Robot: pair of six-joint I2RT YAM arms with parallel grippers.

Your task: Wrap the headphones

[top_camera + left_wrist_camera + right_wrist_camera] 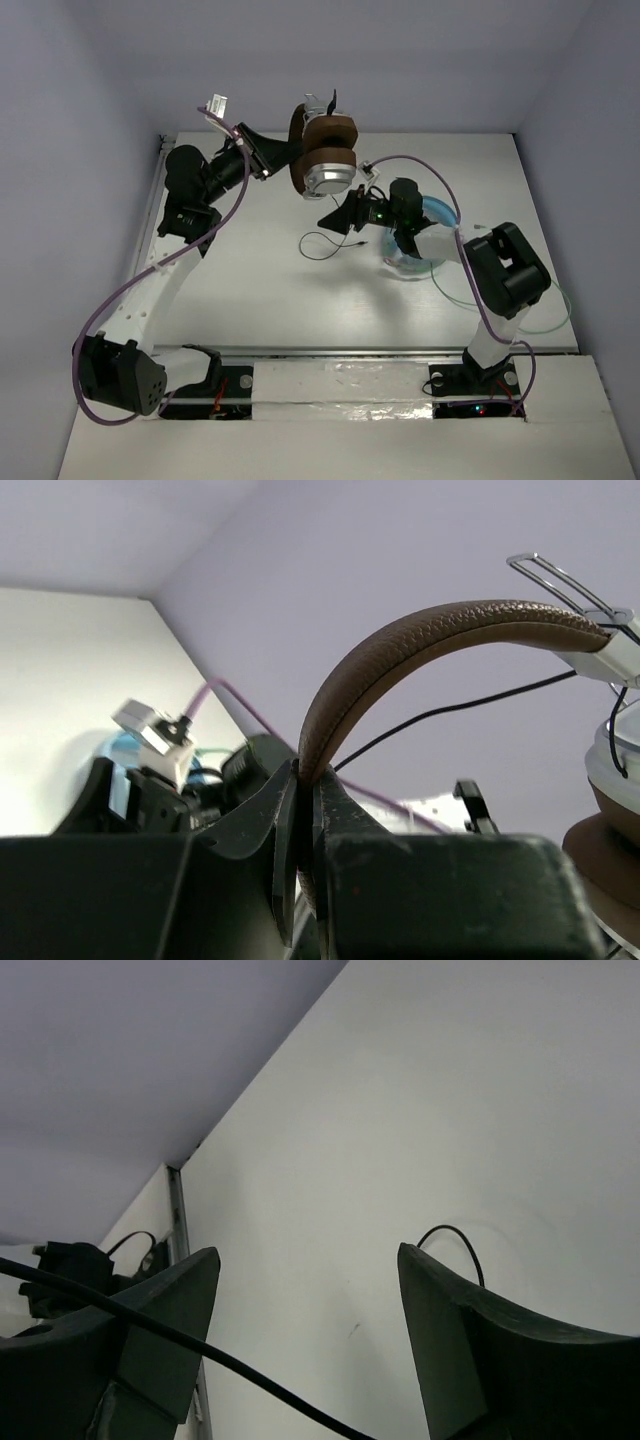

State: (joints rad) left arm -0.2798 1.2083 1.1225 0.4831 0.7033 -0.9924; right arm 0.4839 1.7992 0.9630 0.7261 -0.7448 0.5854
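While our left hand (305,805) is clamped tight on the brown headband (440,625), we hold the headphones (322,150) in the air above the far side of the white tabletop (250,290). Two brown ear pads (330,130) sit stacked together, with a silver cup (328,178) facing the overhead camera. The headband end points left and the cups point right. A thin black cable (325,245) trails onto the tabletop. Our right hand (335,222) is spread wide nearby, gripping nothing.
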